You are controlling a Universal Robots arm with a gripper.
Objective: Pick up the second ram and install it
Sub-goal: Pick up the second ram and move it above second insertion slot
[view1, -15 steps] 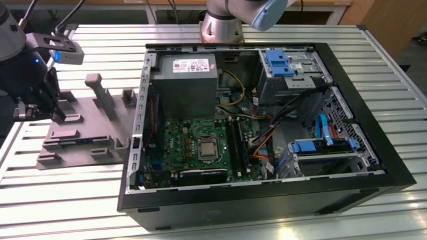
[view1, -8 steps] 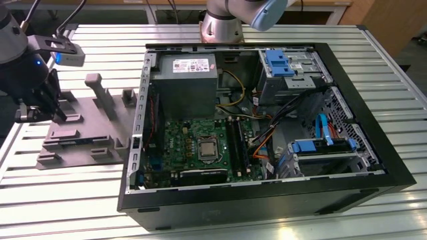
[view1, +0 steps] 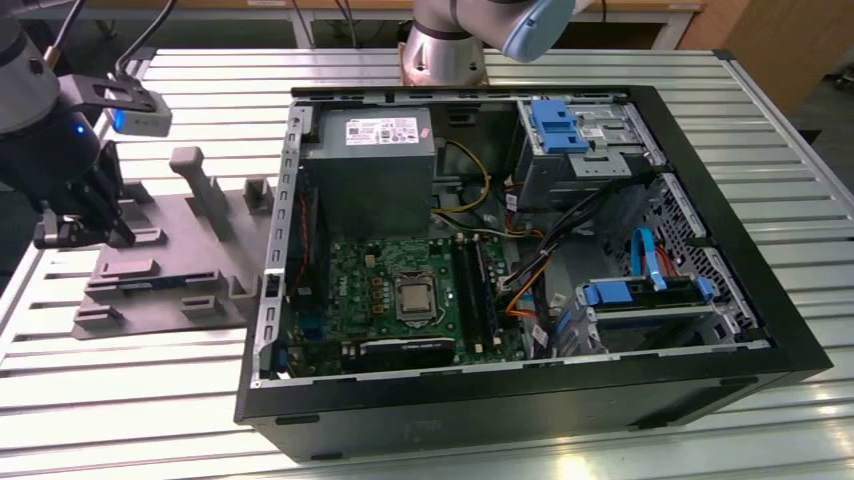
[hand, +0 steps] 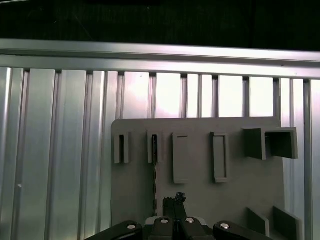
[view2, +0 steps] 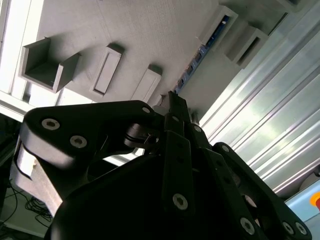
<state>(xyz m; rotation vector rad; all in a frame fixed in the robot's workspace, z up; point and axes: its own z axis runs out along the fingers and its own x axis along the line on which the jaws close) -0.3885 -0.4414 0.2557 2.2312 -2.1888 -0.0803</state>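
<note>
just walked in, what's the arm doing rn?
The arm's end effector, closed and empty, hovers low over the grey moulded tray, close beside the RAM stick. The stick stands on edge in the tray's slots, not yet picked up. The open PC case sits beside the tray.

**Ribbed Metal Table, Glare on the Slats**

The worktable (view1: 134, 400) had a silver-grey aluminium top made of long parallel slats. In the first wrist view a raised rail (hand: 150, 50) ran along its edge, and everything past the rail was dark. Bright light lay on the metal, with white glare patches (hand: 165, 95) across the slats in both wrist views. In the exterior view, a bench with a pale wooden top (view1: 641, 6) on white legs (view1: 304, 22) stood beyond the table's far edge. A brown wooden panel (view1: 781, 40) stood at the exterior view's right. The floor (view1: 240, 30) under the bench was dark.
</note>
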